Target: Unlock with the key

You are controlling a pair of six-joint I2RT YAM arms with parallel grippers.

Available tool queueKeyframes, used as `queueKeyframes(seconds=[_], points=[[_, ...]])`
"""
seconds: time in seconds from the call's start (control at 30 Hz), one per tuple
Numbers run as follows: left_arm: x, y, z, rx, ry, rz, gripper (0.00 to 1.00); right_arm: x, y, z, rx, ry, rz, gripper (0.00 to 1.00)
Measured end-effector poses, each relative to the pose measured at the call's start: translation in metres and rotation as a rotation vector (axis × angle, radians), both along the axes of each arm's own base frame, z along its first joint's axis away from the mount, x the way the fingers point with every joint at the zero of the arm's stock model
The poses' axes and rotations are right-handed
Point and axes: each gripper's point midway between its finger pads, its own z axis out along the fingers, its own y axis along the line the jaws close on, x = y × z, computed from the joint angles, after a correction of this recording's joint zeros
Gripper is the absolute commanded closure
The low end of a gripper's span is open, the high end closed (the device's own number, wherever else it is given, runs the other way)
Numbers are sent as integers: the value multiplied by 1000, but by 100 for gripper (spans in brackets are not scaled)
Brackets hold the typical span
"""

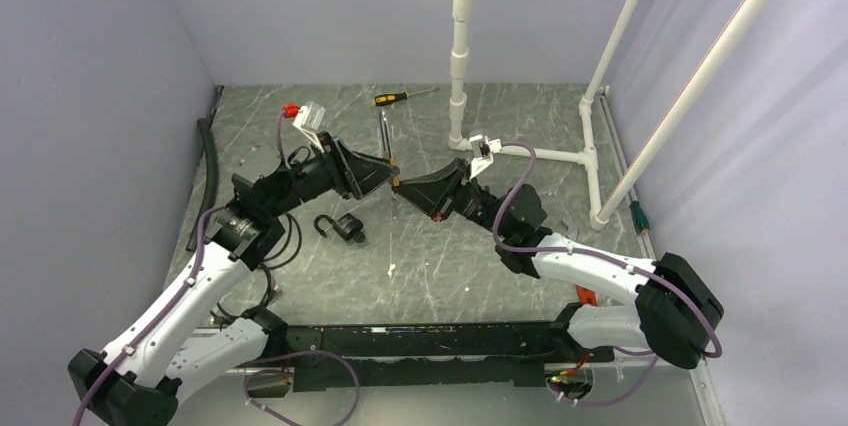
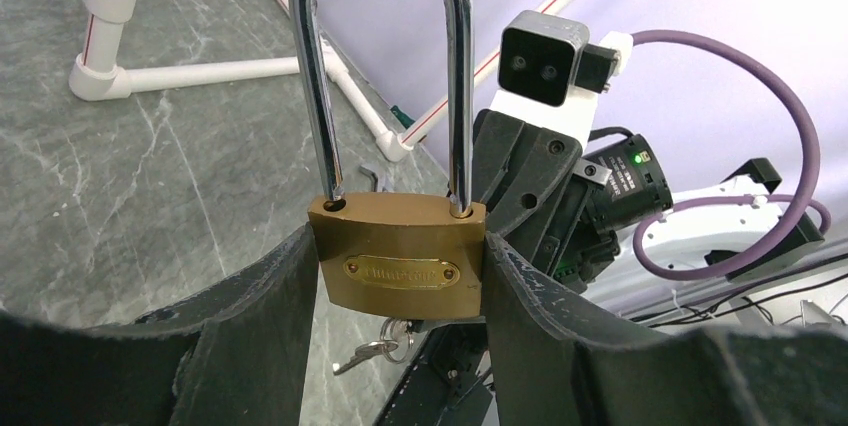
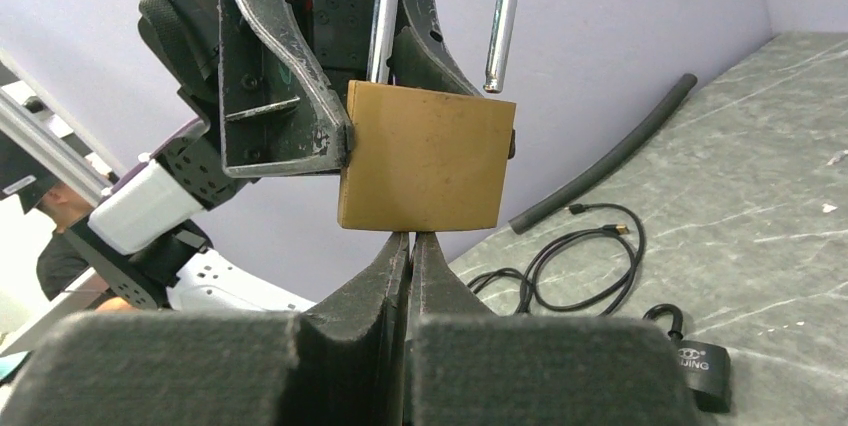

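Observation:
A brass padlock (image 2: 398, 266) with a long steel shackle (image 2: 460, 76) hangs in the air above the table's middle. My left gripper (image 2: 400, 256) is shut on its body, one finger on each side. Seen from the right wrist, one leg of the shackle (image 3: 498, 36) ends free just above the padlock (image 3: 425, 161). My right gripper (image 3: 411, 238) is shut directly under the lock's bottom face, pinching the key; its blade is hidden. A ring with a spare key (image 2: 375, 351) dangles there. From above, the left gripper (image 1: 385, 171) and the right gripper (image 1: 398, 183) meet tip to tip.
A small black padlock (image 1: 343, 227) lies on the table below the left arm. A yellow-handled screwdriver (image 1: 395, 98) lies at the back. A white pipe frame (image 1: 530, 153) stands back right. A black hose (image 1: 208, 161) runs along the left wall.

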Motion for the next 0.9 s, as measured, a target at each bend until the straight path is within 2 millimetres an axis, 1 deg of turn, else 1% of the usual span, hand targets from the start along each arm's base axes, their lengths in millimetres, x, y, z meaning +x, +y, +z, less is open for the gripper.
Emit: queueKeyframes(seconds=[0.1, 0.13, 0.23, 0.3, 0.37, 0.47, 0.6, 0.63, 0.7, 0.77, 0.83, 0.9], points=[[-3, 1, -1, 13, -12, -11, 100, -3, 1, -1, -3, 2, 19, 100], [-4, 1, -2, 17, -13, -12, 100, -4, 1, -2, -7, 3, 26, 96], [-6, 2, -6, 32, 4, -11, 100, -7, 4, -7, -30, 11, 49, 76], [-7, 3, -11, 44, 22, -12, 100, -9, 6, -11, -49, 17, 67, 68], [-9, 4, -18, 63, 47, -8, 100, -14, 8, -17, -73, 27, 90, 65], [-8, 6, -28, 91, 80, 12, 100, -15, 10, -27, -108, 46, 100, 62], [-3, 12, -43, 139, 138, 74, 100, -14, 11, -35, -154, 56, 97, 57], [-1, 14, -46, 150, 151, 91, 100, -14, 10, -36, -167, 52, 90, 53], [4, 16, -56, 180, 188, 122, 100, -12, 7, -32, -184, 33, 65, 47], [9, 19, -69, 214, 227, 154, 100, -9, 2, -24, -188, 4, 31, 42], [16, 22, -85, 262, 278, 194, 100, -5, -3, -16, -195, -23, -11, 41], [22, 25, -97, 300, 317, 226, 100, -1, -7, -11, -206, -41, -52, 41]])
